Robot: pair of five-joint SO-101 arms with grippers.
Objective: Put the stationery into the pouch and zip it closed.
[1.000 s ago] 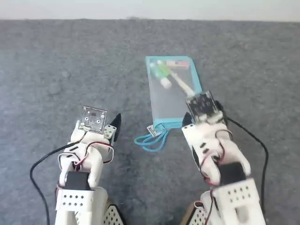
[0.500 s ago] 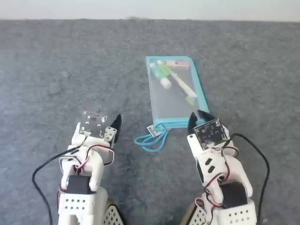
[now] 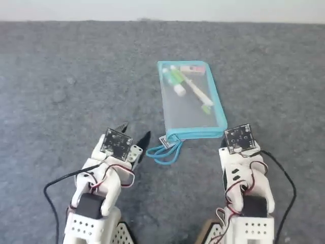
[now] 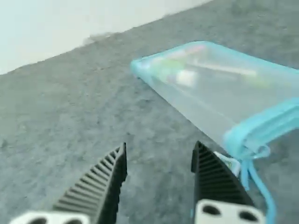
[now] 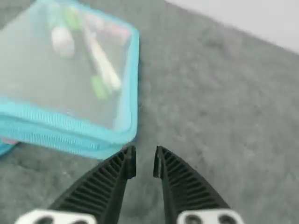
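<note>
A clear pouch [image 3: 189, 101] with blue edging lies flat mid-table, and pens, a green marker and a pink eraser [image 3: 192, 68] show inside it. Its zipper edge [image 3: 195, 134] faces the arms and looks closed. A blue cord loop [image 3: 165, 151] trails from its near corner. My left gripper [image 3: 135, 131] is open and empty, just left of the cord. In the left wrist view, the left gripper [image 4: 160, 151] has the pouch [image 4: 219, 88] ahead of it. My right gripper [image 5: 144, 156] hovers at the pouch's zipper corner [image 5: 117, 140], with its jaws a narrow gap apart and holding nothing.
Grey carpet-like cloth [image 3: 66, 76] covers the table, with bare room to the left, the right and beyond the pouch. A pale wall [image 3: 162, 9] borders the far edge. The arms' cables [image 3: 282, 168] hang near their bases.
My right arm has pulled back off the pouch toward its base. My left arm has swung right toward the cord, and its fingers now stand spread.
</note>
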